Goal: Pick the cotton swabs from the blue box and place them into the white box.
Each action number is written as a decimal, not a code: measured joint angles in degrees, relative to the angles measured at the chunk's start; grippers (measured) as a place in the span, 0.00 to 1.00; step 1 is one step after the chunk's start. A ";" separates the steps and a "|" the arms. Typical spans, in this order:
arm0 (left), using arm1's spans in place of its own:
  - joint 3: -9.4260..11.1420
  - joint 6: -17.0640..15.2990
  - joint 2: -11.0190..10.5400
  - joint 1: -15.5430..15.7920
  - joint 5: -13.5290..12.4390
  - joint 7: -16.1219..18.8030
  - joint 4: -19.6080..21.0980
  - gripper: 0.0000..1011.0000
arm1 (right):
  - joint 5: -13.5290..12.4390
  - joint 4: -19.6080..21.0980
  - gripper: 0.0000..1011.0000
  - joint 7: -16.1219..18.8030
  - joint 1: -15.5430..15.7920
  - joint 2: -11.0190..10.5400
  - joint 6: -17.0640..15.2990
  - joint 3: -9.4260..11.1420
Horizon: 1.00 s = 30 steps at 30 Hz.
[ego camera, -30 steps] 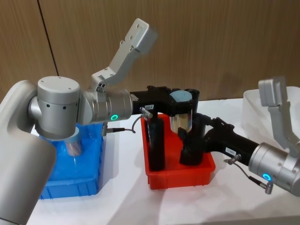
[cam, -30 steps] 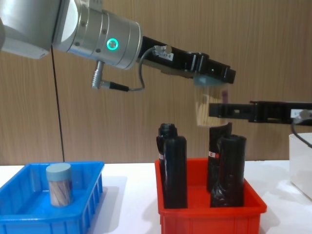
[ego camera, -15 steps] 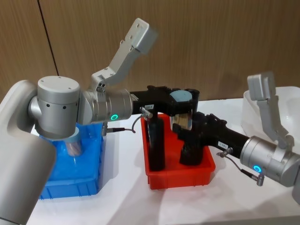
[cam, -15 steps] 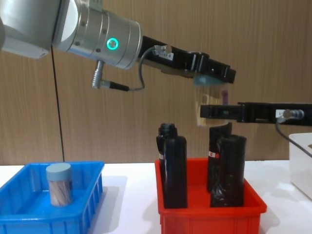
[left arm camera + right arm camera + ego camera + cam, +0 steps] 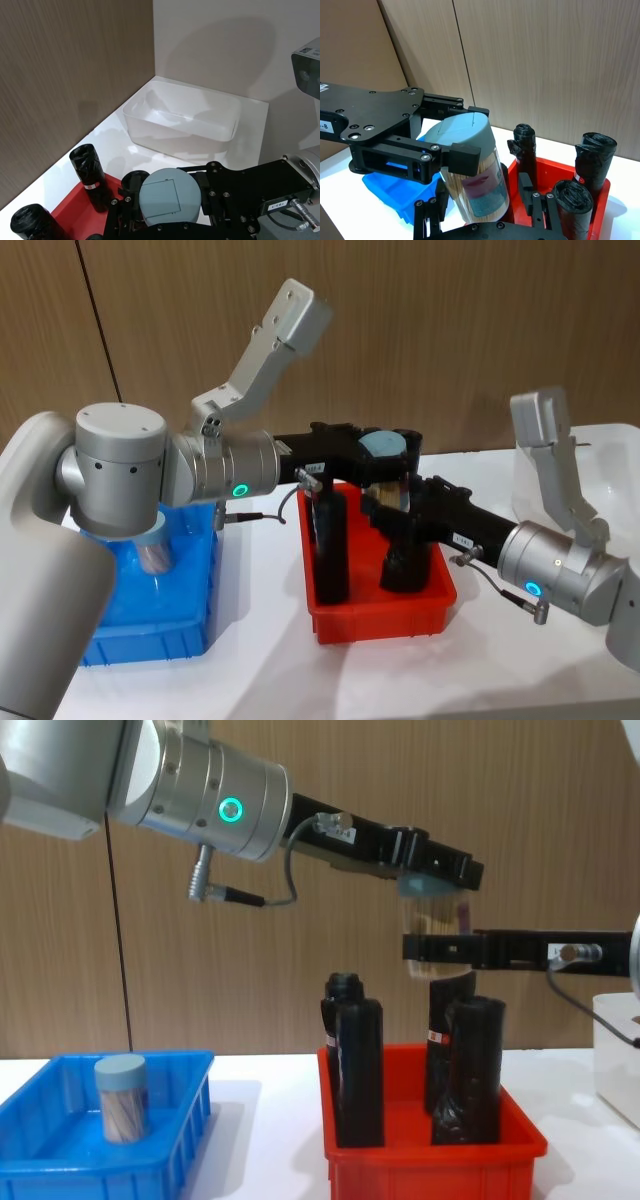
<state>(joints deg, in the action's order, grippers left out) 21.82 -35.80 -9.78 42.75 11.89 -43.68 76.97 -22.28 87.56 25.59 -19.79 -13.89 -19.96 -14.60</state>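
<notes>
One tub of cotton swabs (image 5: pixel 388 472) hangs above the red bin, with my left gripper (image 5: pixel 385 447) shut on its pale blue lid (image 5: pixel 169 195). Seen from the chest, the left gripper (image 5: pixel 440 875) clamps the lid while the clear body (image 5: pixel 430 925) hangs below it. My right gripper (image 5: pixel 425 948) reaches in from the right at the level of the tub's body, its fingers open on either side of the tub (image 5: pixel 470 170). A second tub (image 5: pixel 121 1098) stands upright in the blue box (image 5: pixel 40 1175). The white box (image 5: pixel 180 120) sits at the far right.
A red bin (image 5: pixel 385 620) in the middle holds several tall rolls of black plastic bags, right under the held tub. The blue box (image 5: pixel 150 640) lies left of it, partly behind my left arm. A wooden wall closes the back.
My right gripper has slid in from the right until its fingers flank the tub's body. The left gripper and the tub have stayed in place.
</notes>
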 joint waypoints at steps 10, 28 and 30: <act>0.00 0.00 0.00 0.00 0.00 0.00 0.00 0.66 | 0.52 -0.52 0.74 0.58 -0.77 0.24 0.25 -0.44; 0.01 -0.03 0.00 -0.01 0.00 0.00 0.00 0.95 | 0.59 -0.25 0.64 0.65 -1.02 0.02 0.47 -0.79; 0.00 -0.03 0.00 -0.01 0.00 0.00 0.01 0.99 | 0.53 -0.19 0.64 0.60 -1.02 -0.02 0.56 -0.82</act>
<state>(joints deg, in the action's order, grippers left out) 21.83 -35.83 -9.79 42.75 11.90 -43.68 76.98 -21.76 87.37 26.19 -20.81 -13.91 -19.39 -15.42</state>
